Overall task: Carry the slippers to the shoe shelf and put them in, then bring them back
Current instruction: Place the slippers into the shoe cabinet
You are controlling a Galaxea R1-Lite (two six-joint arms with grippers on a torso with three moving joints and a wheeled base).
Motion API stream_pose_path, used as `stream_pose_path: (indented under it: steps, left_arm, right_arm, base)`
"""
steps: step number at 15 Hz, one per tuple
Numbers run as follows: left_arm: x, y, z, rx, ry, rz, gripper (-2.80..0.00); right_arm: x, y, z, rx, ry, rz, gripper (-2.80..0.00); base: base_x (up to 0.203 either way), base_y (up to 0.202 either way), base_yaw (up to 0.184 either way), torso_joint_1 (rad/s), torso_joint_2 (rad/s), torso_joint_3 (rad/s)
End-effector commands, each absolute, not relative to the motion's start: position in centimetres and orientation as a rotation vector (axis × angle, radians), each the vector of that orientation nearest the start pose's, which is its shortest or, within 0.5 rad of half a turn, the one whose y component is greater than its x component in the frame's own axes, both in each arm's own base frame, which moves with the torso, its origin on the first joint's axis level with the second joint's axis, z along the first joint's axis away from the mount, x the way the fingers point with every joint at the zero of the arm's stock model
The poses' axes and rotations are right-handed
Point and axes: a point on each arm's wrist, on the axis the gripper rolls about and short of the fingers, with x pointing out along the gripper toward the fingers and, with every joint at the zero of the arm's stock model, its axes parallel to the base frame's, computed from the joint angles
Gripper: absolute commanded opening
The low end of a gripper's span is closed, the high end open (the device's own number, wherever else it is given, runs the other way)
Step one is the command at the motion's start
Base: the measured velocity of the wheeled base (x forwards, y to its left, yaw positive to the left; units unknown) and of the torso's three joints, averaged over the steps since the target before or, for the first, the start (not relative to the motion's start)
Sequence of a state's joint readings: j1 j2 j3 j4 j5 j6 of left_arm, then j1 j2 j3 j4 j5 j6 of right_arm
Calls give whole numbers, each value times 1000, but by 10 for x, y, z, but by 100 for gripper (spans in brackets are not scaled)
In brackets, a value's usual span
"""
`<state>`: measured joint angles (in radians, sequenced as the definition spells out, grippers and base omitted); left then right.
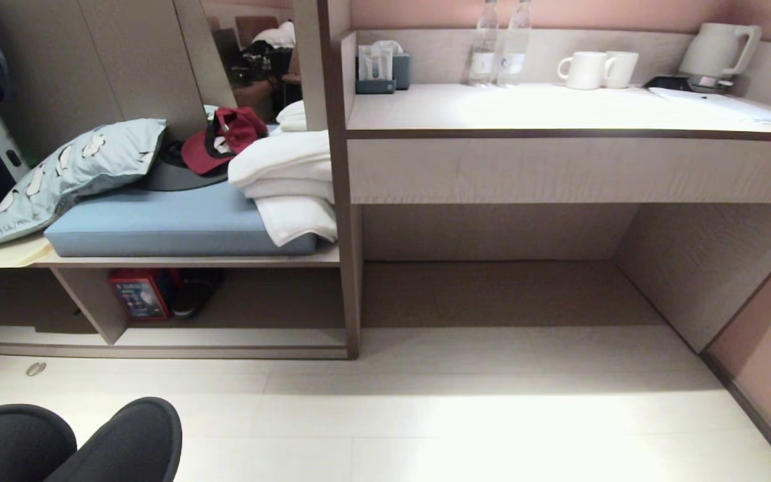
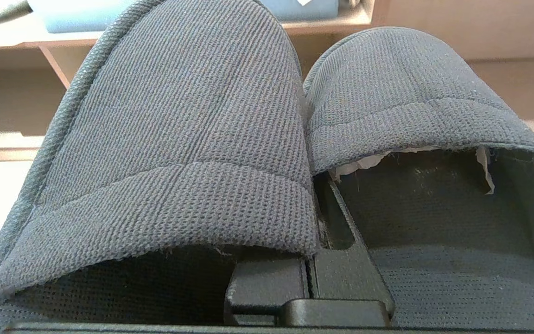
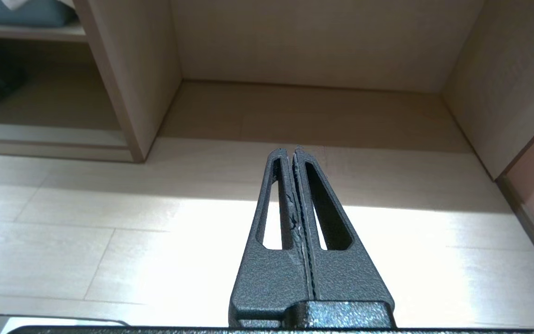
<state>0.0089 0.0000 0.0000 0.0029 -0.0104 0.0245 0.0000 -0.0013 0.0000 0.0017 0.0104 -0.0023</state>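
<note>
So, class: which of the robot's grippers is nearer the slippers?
Left. The left gripper is shut on the slippers, gripping their inner edges. The right gripper hangs shut and empty above the floor before the desk recess.

left gripper (image 2: 311, 273) is clamped tight with its fingers (image 2: 341, 218) pinching the slippers (image 2: 188, 139) together by their inner edges, while the right gripper (image 3: 292, 155) just hangs out front, empty, fingers pressed together, pointing almost straight down
</note>
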Motion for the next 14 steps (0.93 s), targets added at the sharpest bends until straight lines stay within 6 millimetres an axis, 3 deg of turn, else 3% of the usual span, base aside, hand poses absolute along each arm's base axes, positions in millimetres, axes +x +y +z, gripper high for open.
stream_pose_path:
  steps: [1,14]
  left_arm:
    - [-23,0,75,25,3,-2,-280]
    - [-23,0,75,28,2,-2,-280]
  right_arm:
    - [-23,0,75,-3,0,11,-280]
    - [-23,0,75,-3,0,12,-280]
  base:
    - [0,0,0,1,2,-194]
    - [0,0,0,4,3,-199]
